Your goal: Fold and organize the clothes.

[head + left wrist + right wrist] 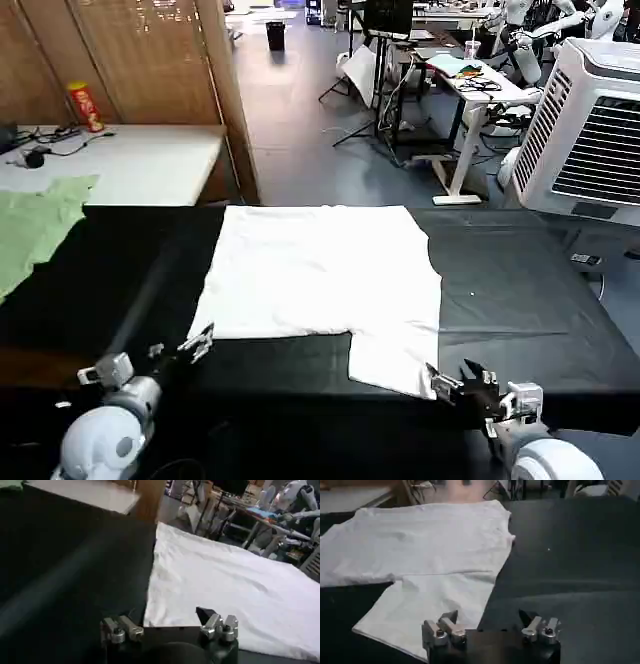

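T-shirt point(320, 275): lies flat, plain side up, mid-bench, reaching the far edge; one sleeve flap points at the near edge, so your fold looks barely begun.
Left gripper point(197, 343): fingers apart, at the near edge beside the shirt's left hem corner, placed to pinch it.
Right gripper point(447, 383): fingers apart, at the sleeve flap's near corner.
Green garment point(35, 228): left end of the bench; leave it.

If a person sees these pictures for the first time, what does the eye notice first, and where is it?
First, the white T-shirt, spread plain side up across the middle of the black table, one flap reaching toward the near edge. Next, the two open grippers at that near edge: the left gripper by the shirt's near left corner, the right gripper at the flap's corner. A light green garment lies far left.
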